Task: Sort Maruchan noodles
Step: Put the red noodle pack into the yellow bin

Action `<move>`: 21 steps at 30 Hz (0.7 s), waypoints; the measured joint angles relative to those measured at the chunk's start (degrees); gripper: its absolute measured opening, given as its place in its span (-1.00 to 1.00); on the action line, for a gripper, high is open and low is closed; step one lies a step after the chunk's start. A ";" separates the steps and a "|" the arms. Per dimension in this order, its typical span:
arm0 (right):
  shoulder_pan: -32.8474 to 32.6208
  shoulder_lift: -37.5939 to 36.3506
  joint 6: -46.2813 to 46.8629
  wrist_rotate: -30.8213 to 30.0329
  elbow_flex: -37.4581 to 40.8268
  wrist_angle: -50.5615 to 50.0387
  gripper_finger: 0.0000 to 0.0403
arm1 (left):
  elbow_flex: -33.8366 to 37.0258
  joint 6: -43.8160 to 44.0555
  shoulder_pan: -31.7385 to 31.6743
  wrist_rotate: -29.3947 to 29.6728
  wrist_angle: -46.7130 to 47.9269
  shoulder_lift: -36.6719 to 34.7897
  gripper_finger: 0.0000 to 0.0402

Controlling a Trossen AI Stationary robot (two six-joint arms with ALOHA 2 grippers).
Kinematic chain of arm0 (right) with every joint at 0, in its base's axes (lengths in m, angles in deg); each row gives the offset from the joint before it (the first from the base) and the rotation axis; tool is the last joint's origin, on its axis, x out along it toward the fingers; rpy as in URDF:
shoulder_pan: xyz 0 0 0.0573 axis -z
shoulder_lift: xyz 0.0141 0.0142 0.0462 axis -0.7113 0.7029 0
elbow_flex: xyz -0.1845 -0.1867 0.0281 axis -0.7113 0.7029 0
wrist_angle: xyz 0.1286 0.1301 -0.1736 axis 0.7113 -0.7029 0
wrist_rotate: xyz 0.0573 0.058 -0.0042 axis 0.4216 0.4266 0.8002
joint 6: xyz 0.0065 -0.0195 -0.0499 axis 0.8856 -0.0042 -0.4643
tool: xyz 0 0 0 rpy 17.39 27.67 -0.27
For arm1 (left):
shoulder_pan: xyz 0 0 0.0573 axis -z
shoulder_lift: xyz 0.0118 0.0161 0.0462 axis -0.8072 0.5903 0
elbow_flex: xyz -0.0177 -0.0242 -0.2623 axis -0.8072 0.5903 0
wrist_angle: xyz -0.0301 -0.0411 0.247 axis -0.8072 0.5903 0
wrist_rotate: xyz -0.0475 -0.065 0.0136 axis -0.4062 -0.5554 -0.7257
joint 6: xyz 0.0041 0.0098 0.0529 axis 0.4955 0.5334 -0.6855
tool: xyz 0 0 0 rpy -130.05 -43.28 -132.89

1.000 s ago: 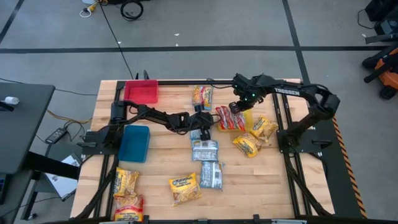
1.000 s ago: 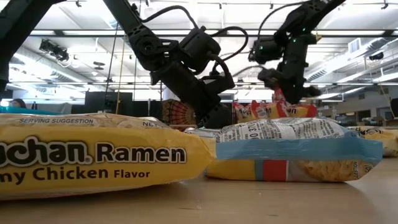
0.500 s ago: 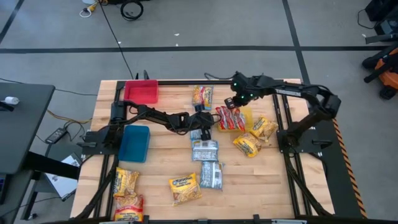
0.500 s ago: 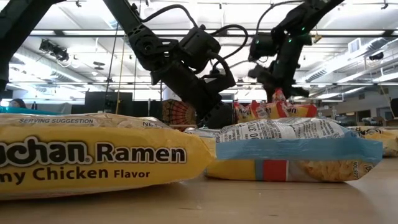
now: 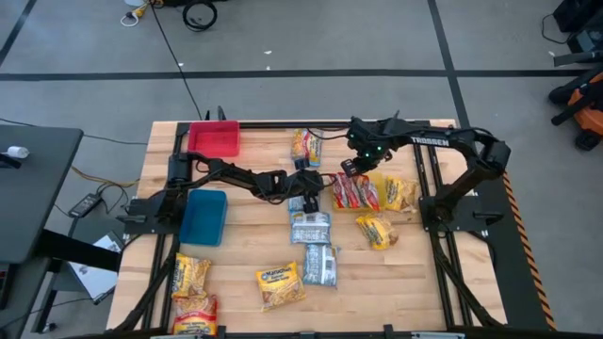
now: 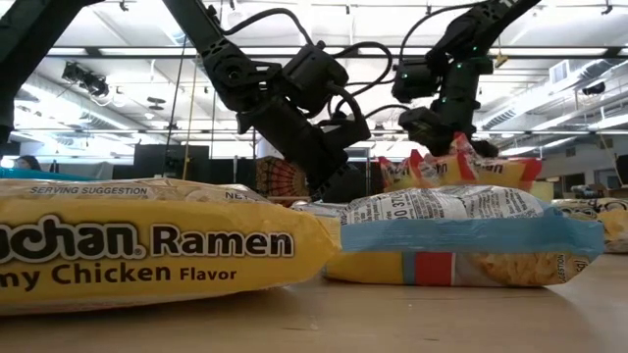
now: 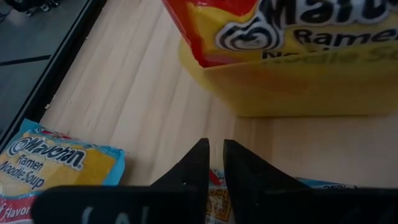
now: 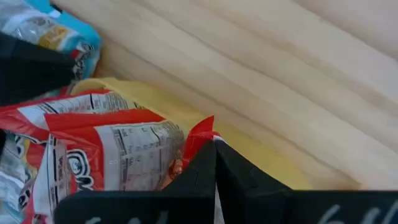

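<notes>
As the table reads like a clock from above, with 6 at the near edge, the nearest Maruchan noodles sit at 7: a yellow-orange packet (image 5: 191, 275) and a red-topped packet (image 5: 193, 311) just nearer than it. At 6 lie the chicken packet (image 5: 280, 284), large in the low view, and touching it toward 3, a silver-blue packet (image 5: 320, 266). A second silver-blue packet (image 5: 310, 227) is just past that one, near table centre. A loose yellow packet (image 5: 377, 230) lies at 4. The blue bin (image 5: 203, 217) is at 9.

The left gripper (image 5: 308, 193) hangs low at centre over a third silver-blue packet (image 5: 298, 203). It is slightly open and not gripping anything.

The right gripper (image 5: 350, 169) is at 1, clamped fully down on the edge of the red packet (image 5: 353, 191). The corner is pinched in the right wrist view, and the packet stands raised in the low view. Another yellow packet (image 5: 399, 193) is just beside the red packet toward 3.

Farthest out are a striped packet (image 5: 305, 146) at 12 and the red bin (image 5: 215, 138) at 11.
</notes>
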 joint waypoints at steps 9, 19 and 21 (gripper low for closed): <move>-2.26 -5.83 1.84 -0.64 -0.04 -1.99 -0.96 | 0.00 0.59 1.51 0.04 -0.15 0.00 -0.74; -6.47 0.11 3.60 -2.56 0.46 -2.72 -0.96 | 0.00 1.44 6.06 2.86 0.00 -2.25 -0.74; -6.47 1.79 3.51 -2.76 0.62 -2.69 -0.96 | -0.04 1.44 6.16 2.95 -0.01 -2.82 -0.74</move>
